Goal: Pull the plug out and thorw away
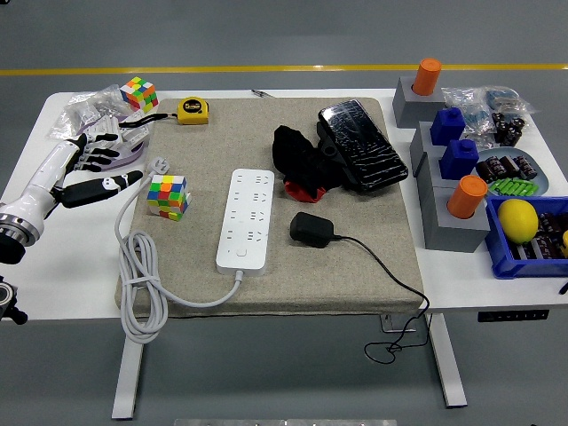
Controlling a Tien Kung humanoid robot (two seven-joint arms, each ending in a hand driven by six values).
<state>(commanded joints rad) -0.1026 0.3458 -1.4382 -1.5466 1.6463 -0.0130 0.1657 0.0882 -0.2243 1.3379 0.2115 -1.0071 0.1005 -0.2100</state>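
The small black plug block (311,229) with its thin black cord (390,275) lies on the grey cloth mat (373,266), just beside the right edge of the long white power strip (246,220). It looks as if it is already out of the strip's holes, so I think the pulling is done and only the throwing away is left. The left hand (93,169), black and white with five fingers, rests at the left side of the white counter (53,266), well apart from the plug. Its fingers are stretched out and hold nothing. The right hand is not in view. A lot could go wrong from here. The left hand has a long way to reach, and the colourful puzzle cube (167,194) and the power strip lie between it and the plug, so the arm could bump them or push them along. The strip's thick white cable (142,284) loops off the mat on the left and could catch a finger. The plug's thin cord hangs down over the front edge of the counter, so it could snag or drag when the plug is lifted. The black cloth bundle (302,160) is near, and the hand could grab that by mistake. I see no bin anywhere.
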